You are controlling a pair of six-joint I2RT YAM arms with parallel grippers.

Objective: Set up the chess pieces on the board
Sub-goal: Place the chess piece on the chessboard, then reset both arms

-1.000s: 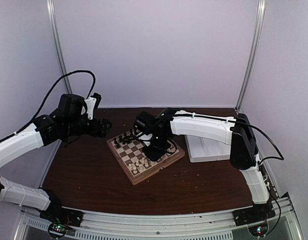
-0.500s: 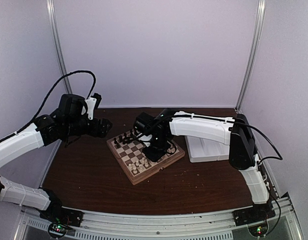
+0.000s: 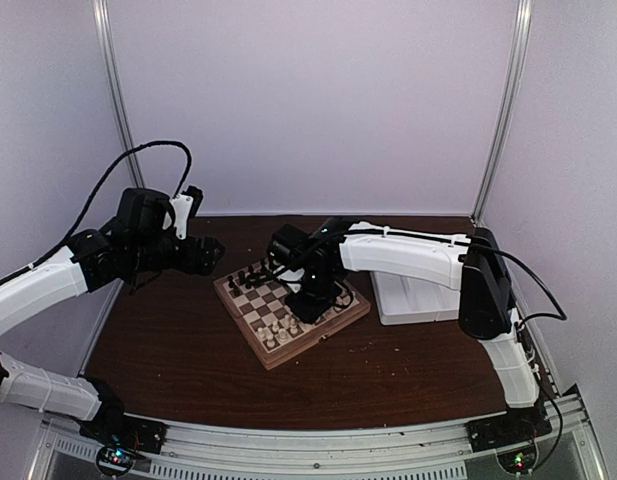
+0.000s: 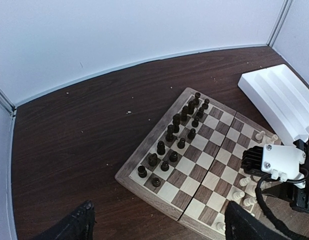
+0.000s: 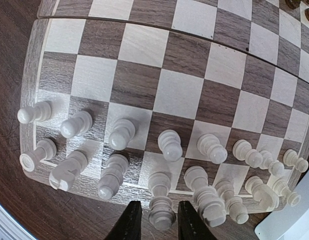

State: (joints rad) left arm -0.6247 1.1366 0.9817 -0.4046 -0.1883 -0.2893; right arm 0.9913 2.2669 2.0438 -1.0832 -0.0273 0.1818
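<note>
Brown surface [image 3: 188, 370]: chess pieces [image 5: 170, 145] look light and tippy, so pinch mid-stem. Right gripper [image 5: 159, 220] jaws straddle one at 6 o'clock, contact unclear; left gripper [image 4: 164, 223] jaws wide apart.

Cream chess pieces [image 5: 169, 145], brown checkered board [image 5: 187, 92], white tray [image 4: 274, 95]

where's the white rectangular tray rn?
Top view: the white rectangular tray lies on the dark table, right side, just right of the checkered wooden chessboard, partly under the right arm.
</note>
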